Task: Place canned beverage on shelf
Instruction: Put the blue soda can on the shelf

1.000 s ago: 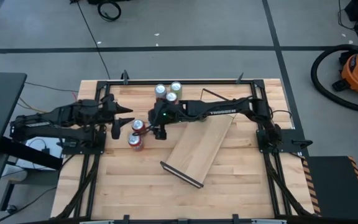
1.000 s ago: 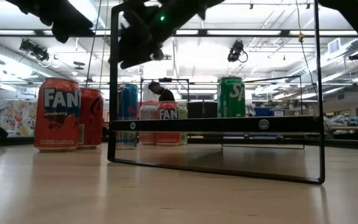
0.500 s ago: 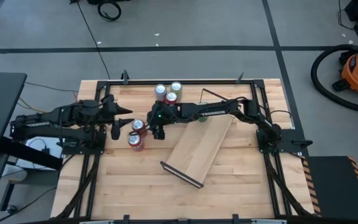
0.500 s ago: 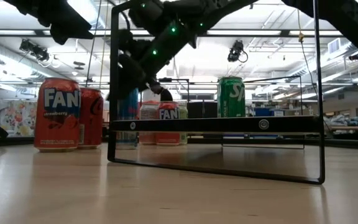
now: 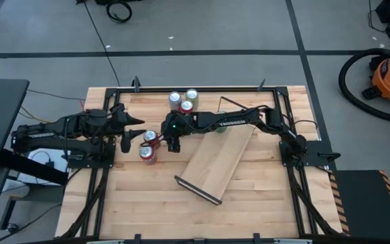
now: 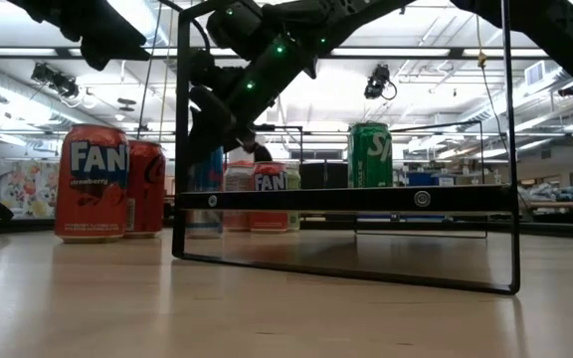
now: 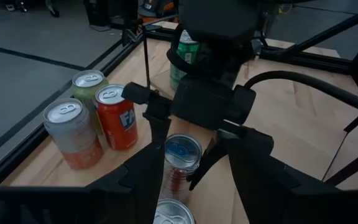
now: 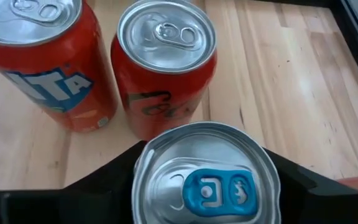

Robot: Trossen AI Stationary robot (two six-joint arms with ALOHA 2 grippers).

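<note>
The left pincer (image 5: 128, 131) hovers at nine o'clock on the table (image 5: 141, 203), fingers apart and holding nothing. Just beside it stand two red cans (image 8: 160, 68), close together. Next comes the slim can with the blue tab (image 7: 182, 163), between the parted fingers of the right pincer (image 5: 172, 144), which brackets it without visibly clamping. A nudge during closing could knock this tall can into the red pair and topple them. Further right the shelf (image 5: 219, 161) lies aslant from between one and two o'clock toward six o'clock. A loose grip might drop the can in transit, or the can could catch the wire end frame (image 6: 346, 204). Three more cans (image 5: 183, 99) wait at twelve o'clock.
</note>
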